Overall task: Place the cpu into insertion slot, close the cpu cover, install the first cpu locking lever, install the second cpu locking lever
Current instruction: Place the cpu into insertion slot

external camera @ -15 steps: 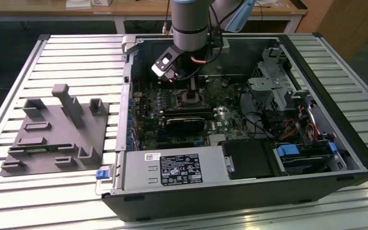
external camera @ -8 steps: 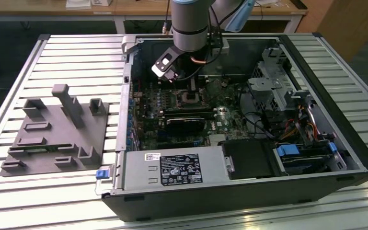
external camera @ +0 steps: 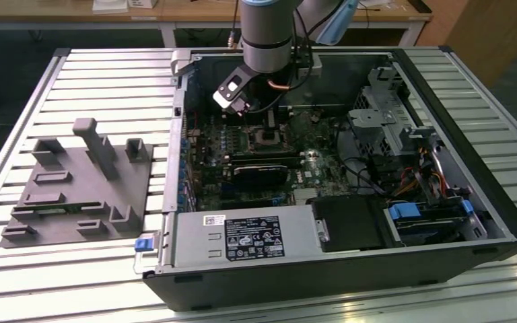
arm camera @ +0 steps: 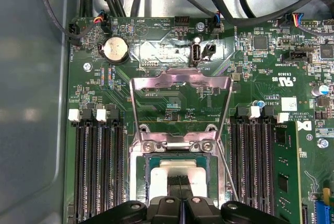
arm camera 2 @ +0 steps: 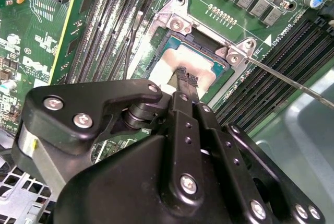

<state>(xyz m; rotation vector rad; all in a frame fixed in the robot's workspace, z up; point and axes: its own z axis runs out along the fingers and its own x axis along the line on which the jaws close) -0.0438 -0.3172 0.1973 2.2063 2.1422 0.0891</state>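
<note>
**Seating the chip flat with the cover up**

In both wrist views the gripper (arm camera 2: 186, 77) has its two slim fingers drawn together, with nothing visible pinched between them. Their dark tips sit over the middle of the cpu (arm camera 2: 172, 61), touching it or just above it; which one cannot be told.

The cpu lies flat inside the insertion slot (arm camera: 138, 174), its dull silver top level and framed by the slot's rim. The cpu cover (arm camera: 180, 80) stands swung open behind the slot, hinged at the two screws on its far edge, and its window shows bare circuit board (arm camera: 172, 51). One thin wire locking lever (arm camera 2: 292, 80) angles away from the slot's corner, unlatched. Long black memory slots (arm camera: 99, 166) flank the socket on both sides.

In the exterior view the arm reaches down into the open computer case (external camera: 474, 202) lying on a slatted table (external camera: 88, 67).

The placing step looks all but finished. To do it well:

- Any contact on the chip's top should be light and straight down, since a sideways drag could shift it on the contacts.
- All four edges should sit equally low within the rim; a raised corner would mean it is not seated.
- The tips should stay clear of the raised cover and the loose lever wire.
</note>
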